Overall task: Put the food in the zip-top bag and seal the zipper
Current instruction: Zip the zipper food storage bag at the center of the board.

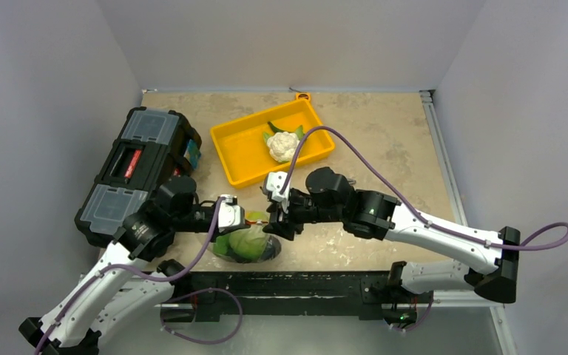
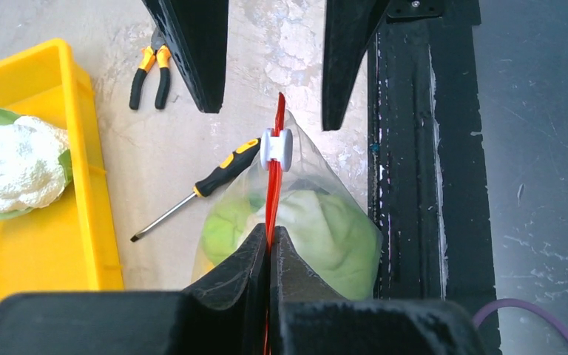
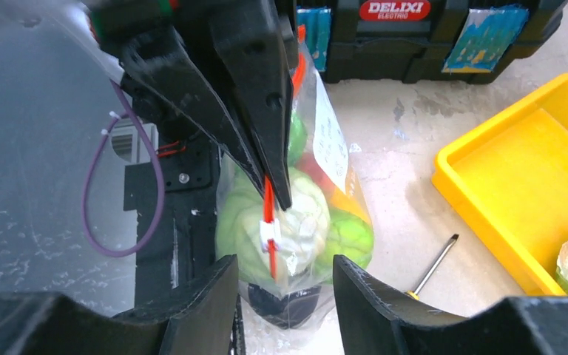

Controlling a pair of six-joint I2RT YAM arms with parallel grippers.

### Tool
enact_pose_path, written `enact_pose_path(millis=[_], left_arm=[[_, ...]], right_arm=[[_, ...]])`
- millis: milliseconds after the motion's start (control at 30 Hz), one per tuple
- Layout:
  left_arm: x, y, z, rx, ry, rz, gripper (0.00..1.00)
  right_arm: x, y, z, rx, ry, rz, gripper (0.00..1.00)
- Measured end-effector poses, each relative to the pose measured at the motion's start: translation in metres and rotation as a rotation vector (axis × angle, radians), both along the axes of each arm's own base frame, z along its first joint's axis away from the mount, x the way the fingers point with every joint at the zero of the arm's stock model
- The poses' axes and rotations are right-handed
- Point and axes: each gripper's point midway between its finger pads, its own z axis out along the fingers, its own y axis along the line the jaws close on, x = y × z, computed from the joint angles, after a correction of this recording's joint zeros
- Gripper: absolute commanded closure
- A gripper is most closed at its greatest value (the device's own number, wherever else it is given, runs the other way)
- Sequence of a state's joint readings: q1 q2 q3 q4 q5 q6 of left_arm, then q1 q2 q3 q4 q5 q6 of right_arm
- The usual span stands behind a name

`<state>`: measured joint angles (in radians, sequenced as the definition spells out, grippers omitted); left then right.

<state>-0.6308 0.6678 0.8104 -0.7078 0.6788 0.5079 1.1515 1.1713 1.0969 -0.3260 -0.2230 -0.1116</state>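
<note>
The clear zip-top bag [image 1: 248, 245] hangs at the near table edge with pale green cabbage [image 3: 296, 222], a green lime [image 3: 353, 237] and a dark piece [image 3: 285, 305] inside. My left gripper [image 2: 270, 235] is shut on the red-orange zipper [image 2: 272, 192], holding the bag up by it. A white slider [image 2: 276, 148] sits on the strip past my fingers. My right gripper [image 3: 285, 285] is open, its jaws either side of the slider [image 3: 270, 233] end without touching. The white cauliflower [image 1: 282, 145] lies in the yellow tray [image 1: 245, 151].
A black toolbox [image 1: 140, 170] stands at the left. A screwdriver [image 2: 192, 192] lies between bag and tray, and orange-handled pliers [image 2: 151, 74] lie further out. The black base rail [image 2: 421, 185] runs right beside the bag.
</note>
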Motion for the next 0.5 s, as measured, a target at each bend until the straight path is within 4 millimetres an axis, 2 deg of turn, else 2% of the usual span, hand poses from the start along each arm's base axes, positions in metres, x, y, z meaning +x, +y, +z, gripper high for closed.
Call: enact_pose_path(millis=[133,233,333,500], left_arm=[[0.006,-0.004,-0.007,0.02,0.026,0.003,1.0],[0.009,-0.006,-0.014,0.041,0.057,0.004,1.0],[0.01,-0.007,-0.015,0.039,0.069,0.01,1.0],[0.01,-0.007,-0.013,0.033,0.063,0.011,1.0]], right_arm=[[-0.001,-0.001,0.016,0.0,0.018,-0.006,0.54],[-0.002,-0.001,0.022,-0.006,0.021,-0.004,0.63],[-0.001,0.0,0.017,-0.035,0.026,0.0,0.68],[0.002,0.006,-0.003,-0.098,0.04,0.007,0.68]])
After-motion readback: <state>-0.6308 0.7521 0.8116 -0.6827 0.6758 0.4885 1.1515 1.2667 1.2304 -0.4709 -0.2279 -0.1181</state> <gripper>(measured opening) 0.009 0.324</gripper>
